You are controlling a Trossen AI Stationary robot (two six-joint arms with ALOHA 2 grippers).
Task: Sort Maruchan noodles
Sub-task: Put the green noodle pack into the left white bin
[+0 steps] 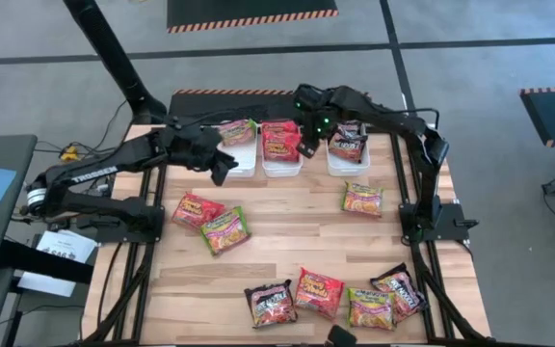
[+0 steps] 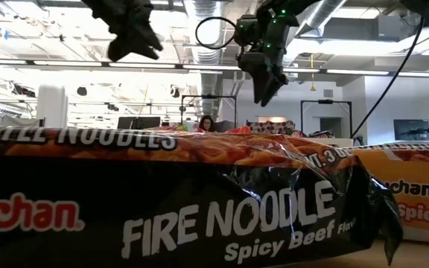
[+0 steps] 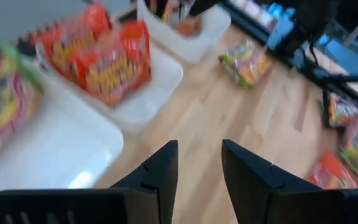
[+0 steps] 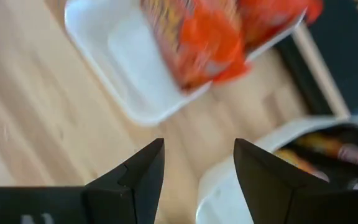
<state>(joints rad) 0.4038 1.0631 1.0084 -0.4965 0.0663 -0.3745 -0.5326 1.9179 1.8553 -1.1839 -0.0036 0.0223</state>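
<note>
Noodles lie in three white bins [image 1: 282, 166] at the tabletop's [image 1: 297, 241] far edge: a green packet [image 1: 236, 131] left, two red packets [image 1: 279, 138] in the middle, two black packets [image 1: 347, 141] right. Seven more lie scattered on the wood. Right gripper [image 1: 308, 145] hovers between the middle and right bins, fingers wide and empty. Left gripper [image 1: 224, 170] hangs beside the left bin, fingers partly apart, empty.

Overhead, table-level and two wrist views, all but the table-level one showing the white bins [image 1: 282, 162].
</note>
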